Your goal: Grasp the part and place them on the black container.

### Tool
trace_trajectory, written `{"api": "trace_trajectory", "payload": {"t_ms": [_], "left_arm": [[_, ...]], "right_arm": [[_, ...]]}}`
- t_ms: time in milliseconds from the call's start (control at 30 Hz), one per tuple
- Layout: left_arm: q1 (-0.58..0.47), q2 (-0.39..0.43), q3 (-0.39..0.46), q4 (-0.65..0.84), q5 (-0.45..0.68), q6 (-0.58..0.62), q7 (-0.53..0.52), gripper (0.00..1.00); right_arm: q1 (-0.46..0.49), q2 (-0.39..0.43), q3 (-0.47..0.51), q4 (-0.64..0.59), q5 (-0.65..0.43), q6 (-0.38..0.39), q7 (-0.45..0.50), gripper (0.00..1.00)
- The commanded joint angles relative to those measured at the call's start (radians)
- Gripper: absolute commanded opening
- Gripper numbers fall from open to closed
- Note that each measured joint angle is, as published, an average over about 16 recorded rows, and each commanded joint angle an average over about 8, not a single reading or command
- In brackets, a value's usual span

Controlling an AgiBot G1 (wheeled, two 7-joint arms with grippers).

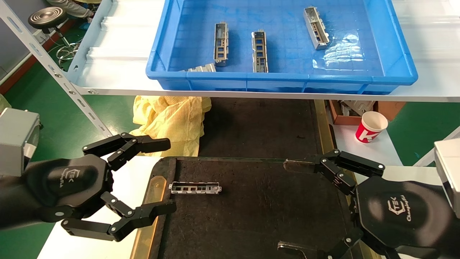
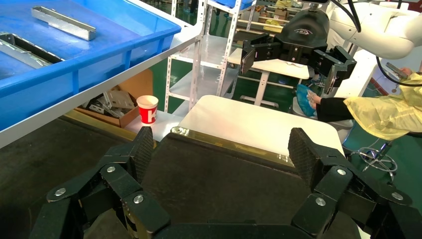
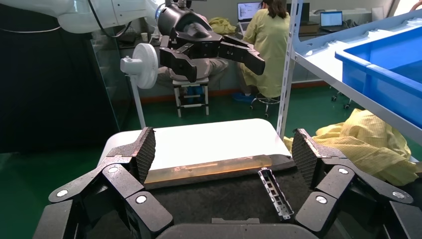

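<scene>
**One part on the tray, both grippers spread wide**

Jaws stand wide apart on both arms, holding nothing. From the head view, the left gripper [image 1: 163,176] hovers at the left edge of the black container [image 1: 258,216], its fingers bracketing the brass-coloured strip on that side. The right gripper [image 1: 291,205] hovers over the tray's right side, equally spread. One part [image 1: 195,188] lies flat on the tray's felt, near its left edge and just beside the left gripper's fingertips, touching neither finger. Behind, on a raised shelf, a blue crate [image 1: 391,77] holds three more parts lying apart from one another, with a fourth piece tucked against its near wall. A yellow garment [image 1: 172,118] is heaped below the shelf, and a red-and-white paper cup [image 1: 371,126] stands on the desk [image 1: 384,151] to the right of the tray.

From the left wrist view, the left gripper [image 2: 224,149] frames bare black felt, with the right gripper [image 2: 298,55] hanging spread farther off and the paper cup [image 2: 147,108] beyond the tray's corner.

From the right wrist view, the right gripper [image 3: 224,149] frames the part [image 3: 275,191] lying between its fingers' line of sight, near the far brass strip. The left gripper [image 3: 219,57] hangs above and beyond it, wide.
</scene>
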Motion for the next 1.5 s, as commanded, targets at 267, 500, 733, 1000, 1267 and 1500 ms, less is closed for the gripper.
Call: {"api": "trace_trajectory", "payload": {"t_ms": [267, 500, 733, 1000, 1267, 1500], "left_arm": [[0.000, 0.000, 0.000, 0.000, 0.000, 0.000, 0.000, 1.00], [0.000, 0.000, 0.000, 0.000, 0.000, 0.000, 0.000, 1.00], [0.000, 0.000, 0.000, 0.000, 0.000, 0.000, 0.000, 1.00], [0.000, 0.000, 0.000, 0.000, 0.000, 0.000, 0.000, 1.00], [0.000, 0.000, 0.000, 0.000, 0.000, 0.000, 0.000, 1.00], [0.000, 0.000, 0.000, 0.000, 0.000, 0.000, 0.000, 1.00]], "right_arm": [[0.001, -0.002, -0.002, -0.003, 0.000, 0.001, -0.001, 1.00], [0.002, -0.002, -0.003, -0.004, 0.000, 0.001, -0.001, 1.00], [0.002, -0.003, -0.003, -0.004, 0.000, 0.002, -0.002, 1.00], [0.003, -0.003, -0.004, -0.005, 0.000, 0.002, -0.002, 1.00], [0.003, -0.003, -0.004, -0.005, 0.000, 0.002, -0.002, 1.00], [0.003, -0.003, -0.004, -0.005, 0.000, 0.002, -0.002, 1.00]]}}
